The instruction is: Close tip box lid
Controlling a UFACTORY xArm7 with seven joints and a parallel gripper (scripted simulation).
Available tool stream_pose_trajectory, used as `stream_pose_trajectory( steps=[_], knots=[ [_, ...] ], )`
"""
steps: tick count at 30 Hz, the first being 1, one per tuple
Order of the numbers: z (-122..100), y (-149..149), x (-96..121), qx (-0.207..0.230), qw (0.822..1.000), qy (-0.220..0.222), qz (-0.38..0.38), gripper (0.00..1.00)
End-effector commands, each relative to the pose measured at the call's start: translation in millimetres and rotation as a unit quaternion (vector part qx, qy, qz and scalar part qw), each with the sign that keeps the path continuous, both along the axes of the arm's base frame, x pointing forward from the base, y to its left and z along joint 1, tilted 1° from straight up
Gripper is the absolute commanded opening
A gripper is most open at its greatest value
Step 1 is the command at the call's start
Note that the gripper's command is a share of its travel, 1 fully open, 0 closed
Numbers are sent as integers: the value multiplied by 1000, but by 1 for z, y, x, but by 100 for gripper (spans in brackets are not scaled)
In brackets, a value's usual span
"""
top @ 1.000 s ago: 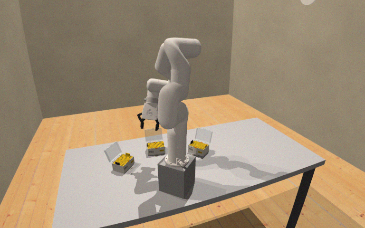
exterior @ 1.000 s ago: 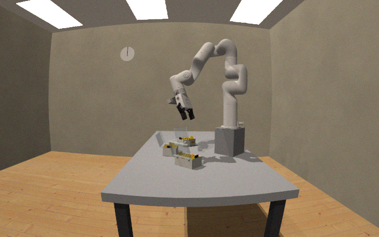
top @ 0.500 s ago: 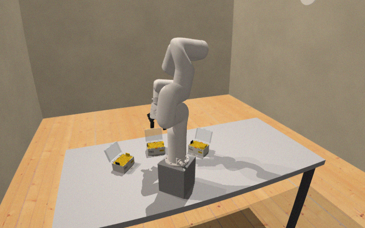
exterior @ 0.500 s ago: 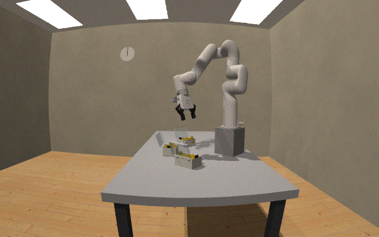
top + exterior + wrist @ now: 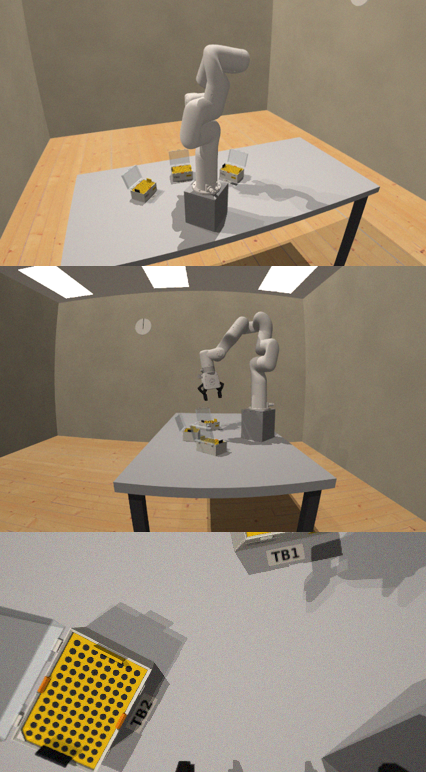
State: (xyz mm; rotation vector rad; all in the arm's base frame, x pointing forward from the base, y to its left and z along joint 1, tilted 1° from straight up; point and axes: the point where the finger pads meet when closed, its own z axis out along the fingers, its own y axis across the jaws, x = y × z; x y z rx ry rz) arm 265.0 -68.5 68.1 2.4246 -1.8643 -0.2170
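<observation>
Three grey tip boxes with yellow racks stand flat on the table, all with clear lids open. TB1 (image 5: 231, 173) (image 5: 209, 423) (image 5: 287, 552) is the one to the right of the arm's base in the top view; its lid (image 5: 237, 157) (image 5: 203, 413) stands upright. TB2 (image 5: 181, 173) (image 5: 191, 433) (image 5: 85, 704) is the middle box and TB3 (image 5: 143, 189) (image 5: 211, 446) is the left one. My gripper (image 5: 211, 395) (image 5: 288, 768) is open and empty, pointing down, high above the table between TB2 and TB1. The arm hides it in the top view.
The arm's grey pedestal (image 5: 205, 208) (image 5: 258, 423) (image 5: 380, 742) stands close to the boxes. The grey table (image 5: 298, 175) (image 5: 219, 472) reaches well past them to the front and right.
</observation>
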Motion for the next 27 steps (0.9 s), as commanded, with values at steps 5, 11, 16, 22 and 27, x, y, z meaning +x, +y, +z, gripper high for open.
stream_pose_trajectory(
  steps=[5, 11, 16, 22, 27],
  knots=[
    [2, -35, -13, -69, 991, -22, -109, 100],
    [3, -51, -21, -99, 981, -34, -161, 100],
    [4, -70, -31, -137, 962, -52, -230, 100],
    [5, -89, -44, -173, 935, -72, -301, 100],
    [0, -89, -44, -173, 935, -72, -301, 100]
  ],
)
